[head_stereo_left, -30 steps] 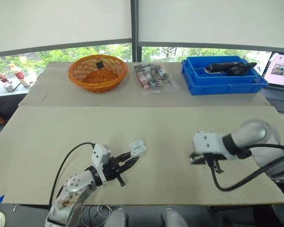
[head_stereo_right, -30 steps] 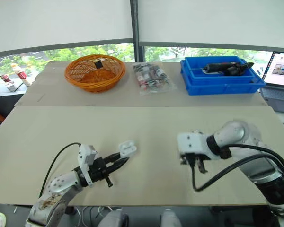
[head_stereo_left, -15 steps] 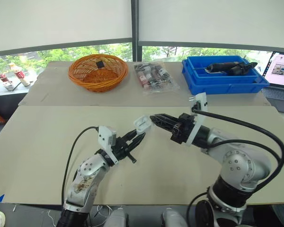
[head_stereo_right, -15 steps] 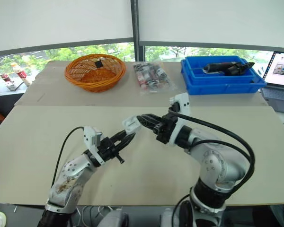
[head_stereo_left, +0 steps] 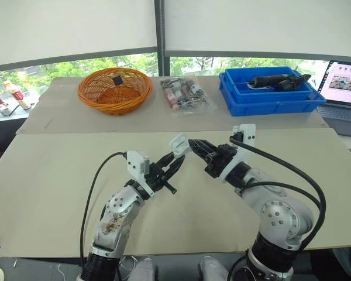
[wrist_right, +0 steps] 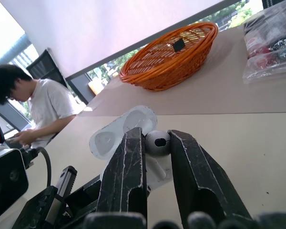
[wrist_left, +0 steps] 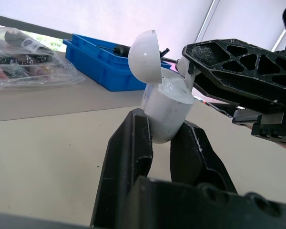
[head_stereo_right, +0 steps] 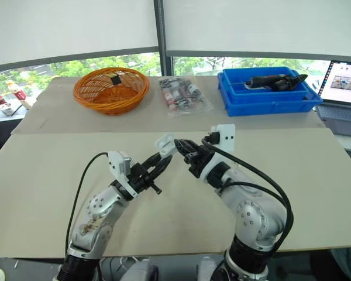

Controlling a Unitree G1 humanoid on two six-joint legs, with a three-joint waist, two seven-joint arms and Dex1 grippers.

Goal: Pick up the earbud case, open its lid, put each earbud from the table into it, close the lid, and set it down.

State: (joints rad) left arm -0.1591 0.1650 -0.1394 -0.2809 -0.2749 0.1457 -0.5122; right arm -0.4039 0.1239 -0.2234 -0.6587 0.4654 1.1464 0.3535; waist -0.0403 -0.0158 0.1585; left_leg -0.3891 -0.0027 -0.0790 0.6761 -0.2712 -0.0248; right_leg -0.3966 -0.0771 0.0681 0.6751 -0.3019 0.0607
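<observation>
Gripping the earbud case (wrist_left: pixel 168 107) by its lower body, the left claw (head_stereo_left: pixel 176 160) holds it raised above the table (head_stereo_left: pixel 52 170), tipped toward the right claw (head_stereo_left: pixel 193 144), with the lid (wrist_left: pixel 145 55) swung open just past the left fingertips. The right claw is closed on an earbud (wrist_right: pixel 157 141), pinched between its two fingertips right at the open top of the case; whether earbud and case touch I cannot tell. Well beyond both claws, along the table's far side, sit an orange basket (head_stereo_left: pixel 114 91), a clear bag of packets (head_stereo_left: pixel 184 95) and a blue bin (head_stereo_left: pixel 272 96). A person in a white shirt (wrist_right: pixel 43 107) sits beyond the table.
</observation>
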